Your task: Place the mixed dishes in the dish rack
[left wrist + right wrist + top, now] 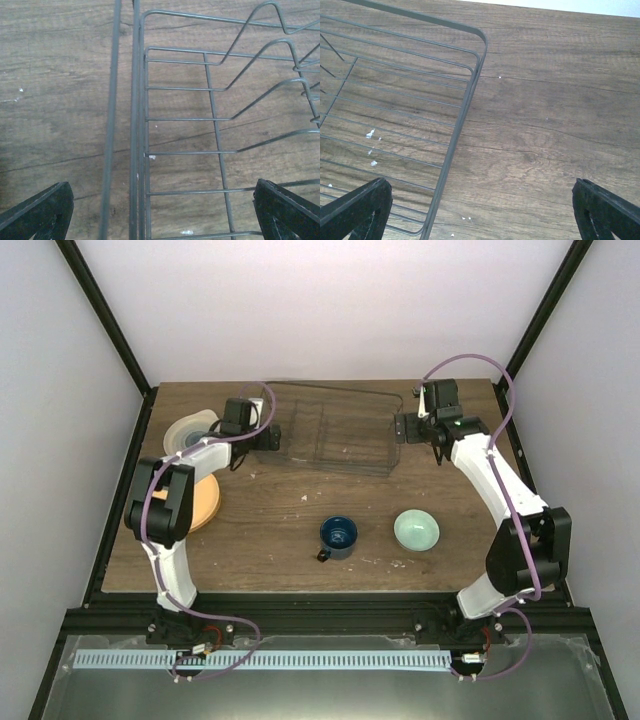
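1. Dark blue mug (338, 537) and mint-green bowl (416, 530) sit near the worktop's (260, 540) front edge.
2. Orange plate (205, 502) at the left edge, cream plate (188, 430) behind it.
3. Dish rack (335, 466) along the far edge; left gripper (268, 437) and right gripper (403, 427) flank it, fingers wide apart.

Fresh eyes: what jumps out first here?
The left arm and right arm sit at opposite ends of the empty dish rack at the far side of the table, jaws wide open, holding nothing. The dark blue mug and mint-green bowl stand mid-table; the orange plate and cream plate lie at the left edge.
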### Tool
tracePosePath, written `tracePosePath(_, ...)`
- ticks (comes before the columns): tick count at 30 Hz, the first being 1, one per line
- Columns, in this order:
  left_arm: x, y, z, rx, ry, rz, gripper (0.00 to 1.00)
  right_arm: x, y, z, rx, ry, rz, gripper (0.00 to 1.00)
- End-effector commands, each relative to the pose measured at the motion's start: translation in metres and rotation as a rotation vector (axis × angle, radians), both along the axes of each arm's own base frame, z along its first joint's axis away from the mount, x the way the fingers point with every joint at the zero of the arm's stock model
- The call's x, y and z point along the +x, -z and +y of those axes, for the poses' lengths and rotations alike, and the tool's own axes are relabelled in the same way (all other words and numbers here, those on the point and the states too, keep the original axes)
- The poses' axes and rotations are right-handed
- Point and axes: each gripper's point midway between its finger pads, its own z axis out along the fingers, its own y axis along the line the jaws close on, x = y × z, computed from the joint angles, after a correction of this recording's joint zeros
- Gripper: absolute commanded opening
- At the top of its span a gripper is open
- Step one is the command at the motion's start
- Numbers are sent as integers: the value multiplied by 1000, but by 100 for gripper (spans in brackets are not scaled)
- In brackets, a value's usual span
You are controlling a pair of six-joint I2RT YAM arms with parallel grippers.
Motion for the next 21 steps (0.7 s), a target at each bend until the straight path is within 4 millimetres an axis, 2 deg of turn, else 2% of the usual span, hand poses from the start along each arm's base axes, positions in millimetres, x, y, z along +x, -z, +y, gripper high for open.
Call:
tracePosePath(1,-26,2,-6,5,3,48,100,-6,-22,4,25,-5,-37,100)
tracePosePath(8,-52,2,-3,10,-14,63,100,-8,-4,7,37,-12,-8,100)
tracePosePath(18,-92,0,10,27,-47,86,100,-10,-1,10,53,-24,-6,100)
tracePosePath(21,-100,1,8,13,-40,94,100,-12,1,11,59,-26,-3,100)
